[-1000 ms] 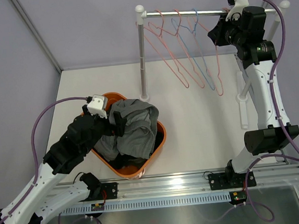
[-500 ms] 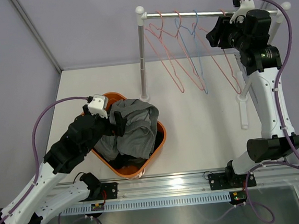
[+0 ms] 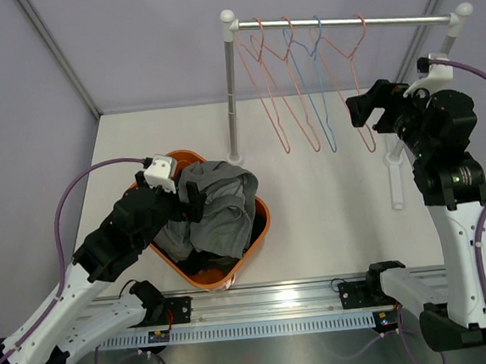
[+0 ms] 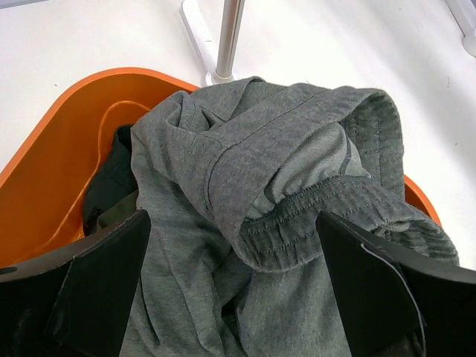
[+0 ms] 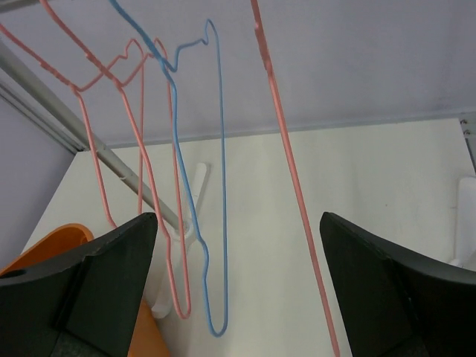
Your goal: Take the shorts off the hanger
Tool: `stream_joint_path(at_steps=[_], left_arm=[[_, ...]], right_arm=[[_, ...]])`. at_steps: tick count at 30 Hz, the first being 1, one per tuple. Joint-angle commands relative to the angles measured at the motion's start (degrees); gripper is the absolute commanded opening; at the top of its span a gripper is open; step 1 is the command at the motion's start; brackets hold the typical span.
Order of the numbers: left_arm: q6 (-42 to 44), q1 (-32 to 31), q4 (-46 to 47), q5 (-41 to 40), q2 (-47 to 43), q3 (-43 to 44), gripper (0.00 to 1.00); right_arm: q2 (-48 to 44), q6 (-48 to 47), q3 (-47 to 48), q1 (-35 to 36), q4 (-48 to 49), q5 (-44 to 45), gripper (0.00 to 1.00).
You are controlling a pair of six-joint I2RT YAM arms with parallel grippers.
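Grey shorts (image 3: 215, 203) lie heaped in the orange basket (image 3: 261, 219), with darker shorts (image 4: 111, 186) under them. My left gripper (image 3: 187, 202) hangs open just over the heap, its fingers on either side of the grey shorts' (image 4: 282, 186) waistband; the left gripper (image 4: 234, 260) holds nothing. Several bare wire hangers hang on the rail (image 3: 399, 20): pink ones and a blue hanger (image 3: 319, 82). My right gripper (image 3: 364, 110) is open, below the rail beside the rightmost pink hanger (image 3: 360, 95). In the right wrist view that pink hanger (image 5: 290, 171) runs between the right gripper's (image 5: 238, 268) open fingers, apart from both.
The rack's left post (image 3: 231, 89) stands on the table just behind the basket, and its right post (image 3: 395, 164) stands close to my right arm. The basket's orange rim (image 4: 59, 141) shows left of the heap. Grey walls close the back and left.
My right gripper has opened and let go of the rightmost pink hanger, then drawn back from the rail's right end. That hanger swung and now hangs on the rail. The left arm is unmoved.
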Motion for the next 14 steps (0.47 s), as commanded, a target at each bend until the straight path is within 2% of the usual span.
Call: stream_joint_path(at_steps=[1,4,8,14], left_arm=[[0.75,-0.18,2.26,-0.96,-0.26,-0.32,0.99],[0.75,-0.18,2.62,-0.96,-0.08,-0.58,0.99],[0.93,-0.09,3.23,-0.79,0.09,-0.58,0.99],[0.93,-0.09,3.76,-1.05,-0.08,-1.11,0.99]], right_arm=[[-6.32,3.68,-8.1,0.31,4.83,1.48,0.99],[-9.04,3.77,-11.18,0.31,3.08,4.2,0.99],[-10.89,2.98,-13.3,0.31,1.75,2.71,0.99],[-13.88,4.47,-19.01,0.31,5.62,0.43,0.99]])
